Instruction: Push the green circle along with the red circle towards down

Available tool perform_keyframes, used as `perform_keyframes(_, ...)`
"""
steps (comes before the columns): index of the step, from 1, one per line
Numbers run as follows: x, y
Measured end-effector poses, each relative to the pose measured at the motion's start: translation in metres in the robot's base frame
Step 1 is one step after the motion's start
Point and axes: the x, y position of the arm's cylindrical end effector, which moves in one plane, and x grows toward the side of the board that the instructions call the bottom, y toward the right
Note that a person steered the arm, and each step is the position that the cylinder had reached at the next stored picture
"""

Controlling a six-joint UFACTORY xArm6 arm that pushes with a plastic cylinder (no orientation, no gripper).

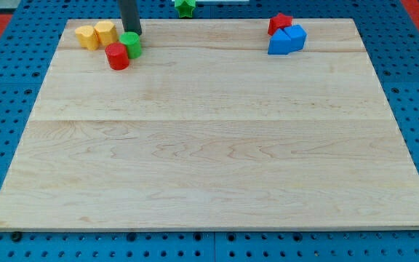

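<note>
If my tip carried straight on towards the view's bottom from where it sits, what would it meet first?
Most likely the green circle, directly below my tip and apparently touching it; the red circle sits beyond, down-left.

My tip [132, 33] touches the green circle [131, 44] from above, red circle [117, 56] at its lower left.
</note>
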Motion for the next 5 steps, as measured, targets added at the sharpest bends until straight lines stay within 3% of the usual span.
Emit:
perform_keyframes(2,0.016,0.0)
perform_keyframes(5,0.072,0.037)
